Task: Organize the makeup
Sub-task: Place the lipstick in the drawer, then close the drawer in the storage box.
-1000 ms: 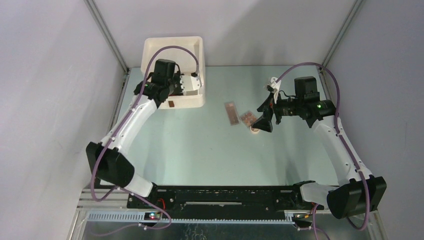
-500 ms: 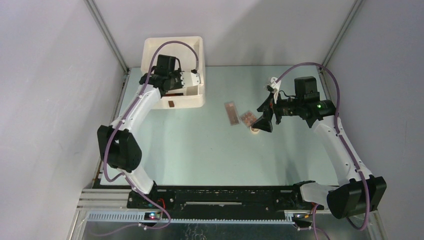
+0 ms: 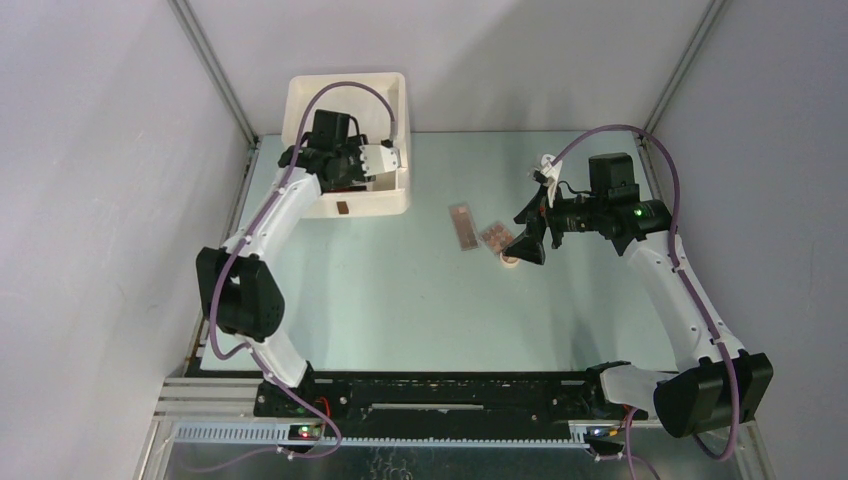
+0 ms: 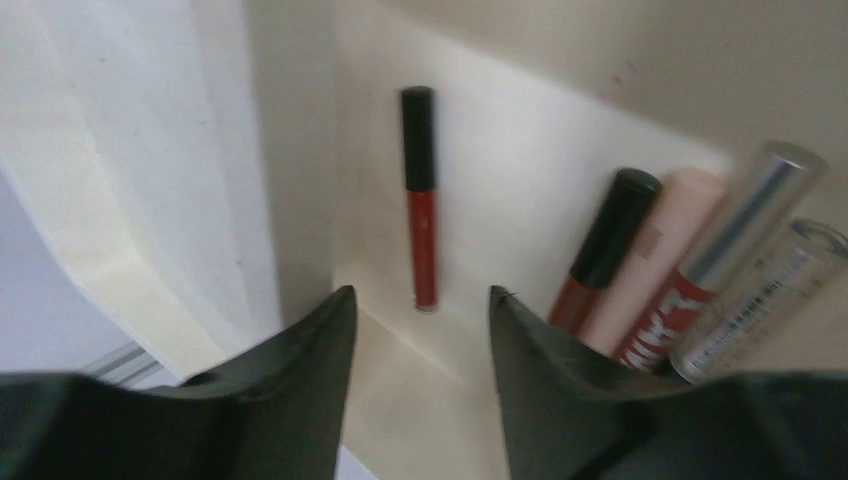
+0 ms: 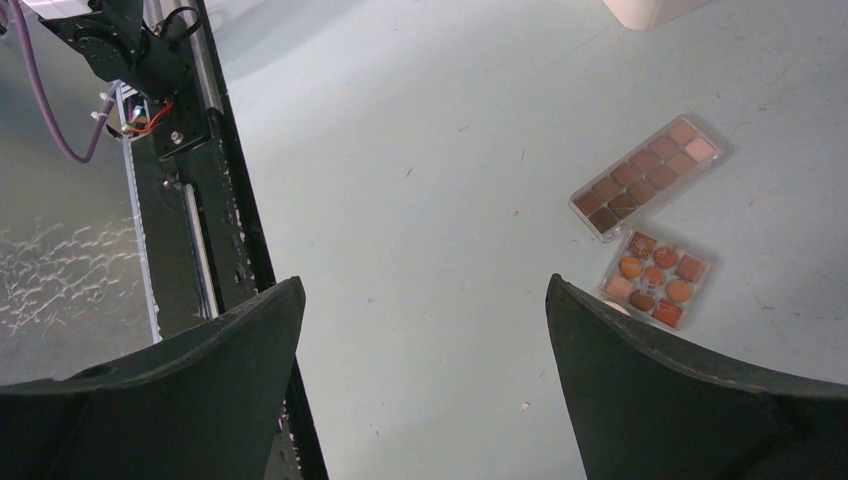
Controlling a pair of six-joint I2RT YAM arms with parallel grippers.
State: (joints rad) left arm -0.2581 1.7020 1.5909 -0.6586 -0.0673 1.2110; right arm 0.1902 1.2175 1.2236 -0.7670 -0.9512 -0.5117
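Top external view: the left arm (image 3: 270,225) reaches to the far left corner of the table (image 3: 400,300), its wrist over the cream box (image 3: 298,110), while the right arm (image 3: 665,270) hangs above the middle right of the table. Seen from the left wrist, the left gripper (image 4: 420,292) has its two dark fingers set moderately apart with nothing between them. Just beyond the tips, a slim dark-red tube (image 4: 420,200) with a black cap lies alone on the cream inner surface of the box. To its right, packed side by side, are a black-capped red tube (image 4: 605,245), a peach tube (image 4: 650,260), a silver-capped tube (image 4: 740,220) and a clear tube (image 4: 760,295). Seen from the right wrist, the right gripper (image 5: 425,283) stands wide apart and empty above bare table. Off to one side of it, the long palette (image 5: 647,177) of brown squares and the square palette (image 5: 655,279) of orange and brown pans lie flat just beside each other. In the top external view a peach round sponge (image 3: 509,260) sits on the table just beside the square palette, partly hidden under the right gripper.
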